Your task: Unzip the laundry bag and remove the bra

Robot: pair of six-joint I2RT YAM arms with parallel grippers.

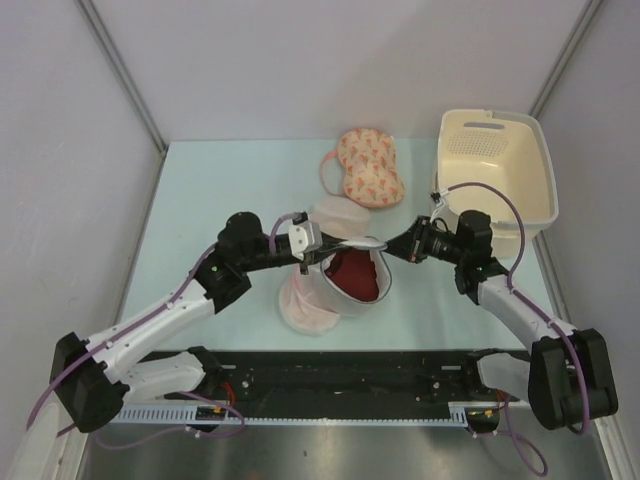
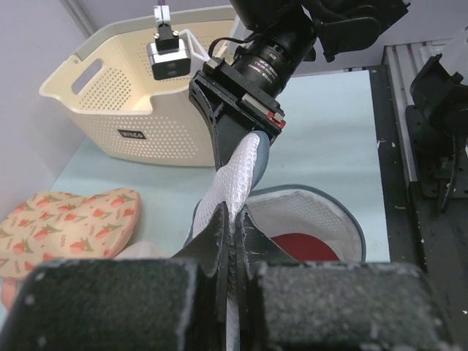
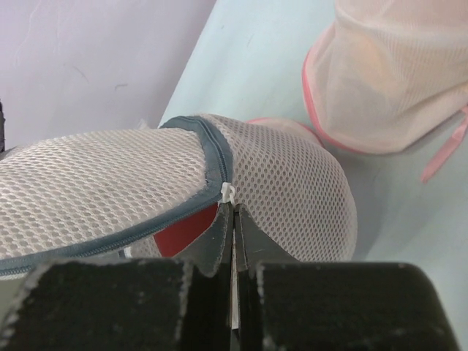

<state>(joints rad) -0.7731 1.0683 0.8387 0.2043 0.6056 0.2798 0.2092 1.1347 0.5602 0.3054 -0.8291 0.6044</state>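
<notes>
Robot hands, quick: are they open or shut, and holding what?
Left gripper: shut on the laundry bag mesh.
Right gripper: shut on the laundry bag at its zip rim.

Arms bent inward, left hand [image 2: 232, 238], right hand [image 3: 232, 223] facing, both pinched closed

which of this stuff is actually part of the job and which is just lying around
Part of the job:
laundry bag, already open
dark red bra, inside it
left claw and right claw, both pinched on the bag's mesh

Just lying about:
peach patterned bra
cream basket
far pink-trimmed pouch
near pink-trimmed pouch
</notes>
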